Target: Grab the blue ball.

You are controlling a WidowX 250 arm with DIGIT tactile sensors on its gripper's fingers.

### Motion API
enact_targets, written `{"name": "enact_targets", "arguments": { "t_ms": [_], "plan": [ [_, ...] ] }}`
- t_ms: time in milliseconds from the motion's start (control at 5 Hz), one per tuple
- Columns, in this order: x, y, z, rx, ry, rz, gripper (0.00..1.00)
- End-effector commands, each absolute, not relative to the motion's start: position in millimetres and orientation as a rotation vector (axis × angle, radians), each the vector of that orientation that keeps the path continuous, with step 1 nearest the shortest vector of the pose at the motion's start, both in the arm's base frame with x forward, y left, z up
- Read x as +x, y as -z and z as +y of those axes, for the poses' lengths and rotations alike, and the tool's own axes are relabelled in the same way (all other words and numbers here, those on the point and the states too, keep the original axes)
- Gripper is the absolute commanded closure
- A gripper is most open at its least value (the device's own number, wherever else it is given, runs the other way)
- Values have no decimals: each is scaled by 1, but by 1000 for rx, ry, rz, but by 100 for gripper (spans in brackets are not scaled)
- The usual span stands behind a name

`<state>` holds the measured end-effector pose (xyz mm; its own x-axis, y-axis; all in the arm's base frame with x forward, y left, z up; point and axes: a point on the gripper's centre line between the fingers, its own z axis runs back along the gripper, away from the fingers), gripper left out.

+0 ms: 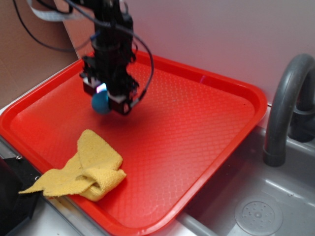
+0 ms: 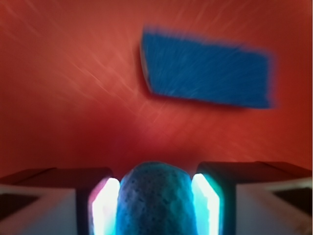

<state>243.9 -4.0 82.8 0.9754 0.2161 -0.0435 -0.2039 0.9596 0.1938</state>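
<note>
The blue ball (image 1: 101,103) is a small teal knitted ball, held just above the red tray (image 1: 197,123) near its far left part. My gripper (image 1: 104,98) is shut on it, pointing down from the black arm. In the wrist view the blue ball (image 2: 155,198) fills the gap between the two glowing pads (image 2: 104,205), squeezed from both sides, and my gripper (image 2: 155,205) shows at the bottom edge. The ball's lower half is out of that view.
A crumpled yellow cloth (image 1: 88,169) lies on the tray's near left corner. A flat dark blue angular piece (image 2: 208,73) lies on the tray ahead of the jaws. A grey faucet (image 1: 288,108) and sink basin (image 1: 258,214) stand to the right.
</note>
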Motion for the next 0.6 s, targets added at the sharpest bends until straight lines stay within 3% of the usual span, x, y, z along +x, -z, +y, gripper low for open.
{"name": "enact_targets", "arguments": {
  "t_ms": [0,200,400],
  "plan": [
    [237,-199,-9,-106,-275,-104,100],
    [230,-249,-8,-128,-277,-129,100],
    [228,-244,-16,-84,-211,-71,100]
  ]
}}
